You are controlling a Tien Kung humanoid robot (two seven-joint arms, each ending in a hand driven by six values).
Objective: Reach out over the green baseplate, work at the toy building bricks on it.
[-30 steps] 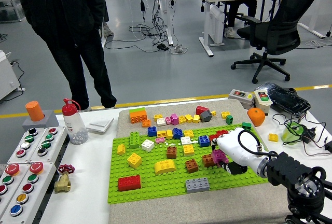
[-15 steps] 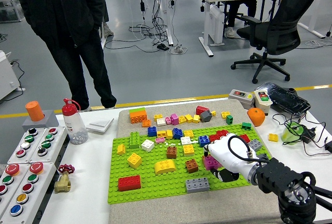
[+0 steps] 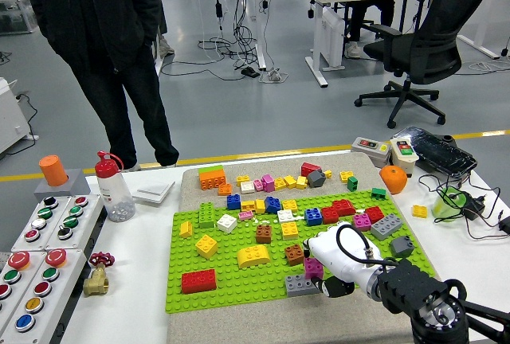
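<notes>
A white table seen from the robot's side, described from left to right.

At the far left is a button panel (image 3: 44, 236) with rows of red, green and other coloured buttons, and an orange cylinder (image 3: 53, 170) behind it. Beside them stand one clear bottle with a red cap (image 3: 114, 190) and one small brass valve with a red handwheel (image 3: 96, 274). A person in dark clothes (image 3: 103, 49) stands at the far side, hands not in view.

In the middle lies the green baseplate (image 3: 239, 280) on a beige mat. On its left half sit one red brick (image 3: 198, 281), two yellow bricks (image 3: 206, 245), one green brick (image 3: 207, 215) and one yellow arched brick (image 3: 253, 256). Two brown bricks (image 3: 294, 254) follow, then one grey brick (image 3: 303, 284). More small bricks crowd the far edge, too many to count surely.

The right hand (image 3: 333, 258), white with black joints, rests low on the baseplate's near right part, fingers curled around a pink brick (image 3: 313, 268) just above the grey brick. Whether the pink brick is pressed down or lifted cannot be told. The left hand is not visible.

To the right lie one orange fruit-shaped toy (image 3: 393, 178), a small switch box (image 3: 372, 147) and a black device with cables (image 3: 434, 153).

The job looks under way: one brick in hand, most loose bricks unplaced.
</notes>
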